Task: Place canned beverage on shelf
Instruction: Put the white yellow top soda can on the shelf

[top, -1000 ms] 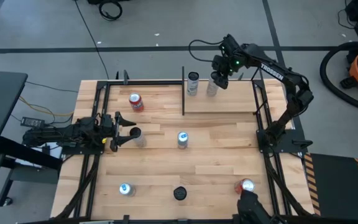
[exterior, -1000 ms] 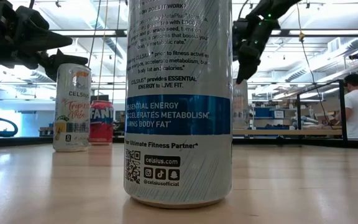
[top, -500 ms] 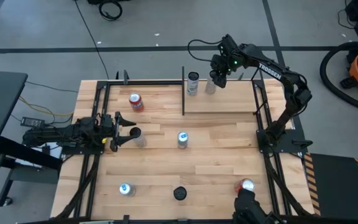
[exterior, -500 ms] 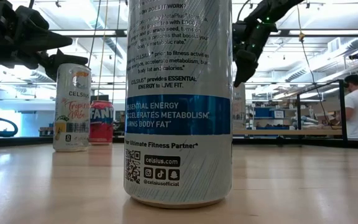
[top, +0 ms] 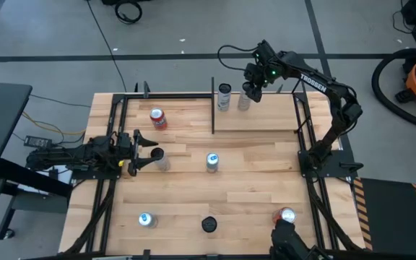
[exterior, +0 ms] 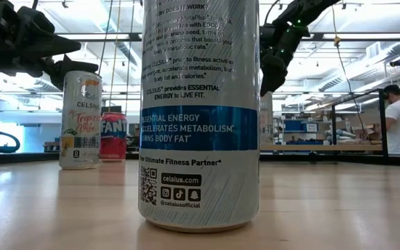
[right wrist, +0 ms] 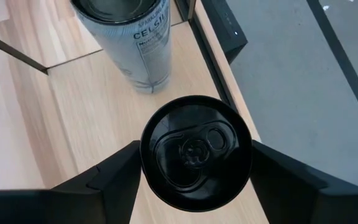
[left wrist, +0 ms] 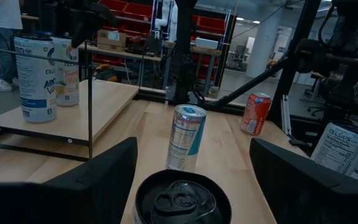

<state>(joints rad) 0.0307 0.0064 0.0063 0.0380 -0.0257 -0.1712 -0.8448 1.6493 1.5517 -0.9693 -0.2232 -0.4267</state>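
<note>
- The black-topped can (right wrist: 196, 151) stands upright on the shelf (top: 266, 119), near its far edge at about twelve o'clock on the table; a second can (top: 224, 97) stands just beside it on the same panel, toward nine o'clock.
- The right gripper (top: 250, 81) hangs over the black-topped can, a finger on either side; whether the pads press its wall cannot be told.
- The left gripper (top: 152, 149), at nine o'clock of the tabletop (top: 193, 195), brackets another can (left wrist: 182, 199) between wide-set fingers; contact there cannot be told either.
- A red can (top: 157, 118) and a silver can (top: 211, 162) stand apart on the planks.
</note>
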